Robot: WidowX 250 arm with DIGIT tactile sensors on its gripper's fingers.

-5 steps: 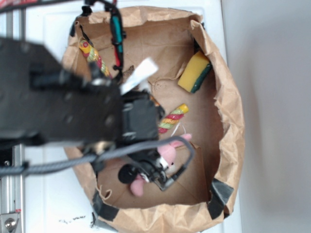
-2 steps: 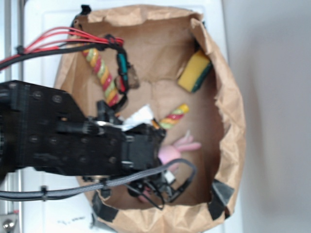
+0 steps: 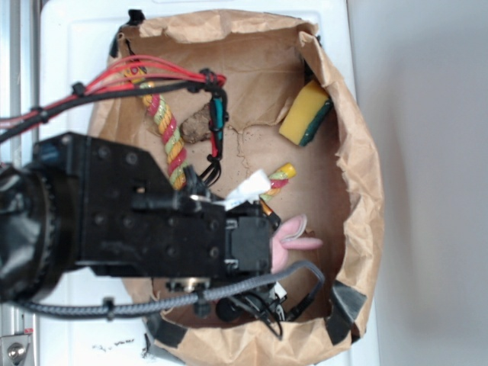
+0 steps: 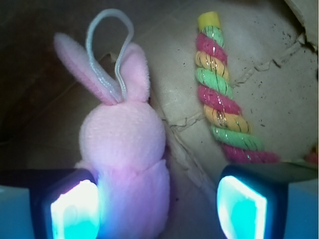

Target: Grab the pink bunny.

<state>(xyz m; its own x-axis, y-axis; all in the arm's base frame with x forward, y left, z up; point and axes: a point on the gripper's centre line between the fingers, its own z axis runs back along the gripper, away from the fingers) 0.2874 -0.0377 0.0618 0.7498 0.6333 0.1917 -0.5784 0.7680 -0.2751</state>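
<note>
The black arm (image 3: pixel 137 221) reaches in from the left edge of the exterior view and bends down into a brown paper bag (image 3: pixel 358 191), its wrist block hiding most of the bag's lower floor. In the wrist view the gripper (image 4: pixel 159 206) is spread wide — its two fingers (image 4: pixel 75 211) sit at the bottom corners, glowing blue-white, and clench nothing. The pink bunny (image 4: pixel 124 149) lies between them, hard against the left-hand finger, while a clear gap separates it from the right-hand one. Its body is low in the frame, its head above, and its two ears and thin white loop (image 4: pixel 107 45) point away from the gripper. From outside, only the bunny's (image 3: pixel 293 236) ears show, poking out just past the wrist toward the bag's right wall.

Just beyond the right-hand finger lies a twisted rope (image 4: pixel 224 94) in red, yellow and green, running away from the gripper and roughly parallel to the bunny, apart from it. In the exterior view its (image 3: pixel 274 181) far end peeks out above the wrist. A second twisted rope (image 3: pixel 168 137) lies farther back beside the arm, under a bundle of red and black cables (image 3: pixel 137 76) that arcs over the bag (partly covering it). A yellow-and-green sponge (image 3: pixel 305 113) leans in the bag's far corner, well apart from the gripper. The bag rests on a white surface (image 3: pixel 76 61).
</note>
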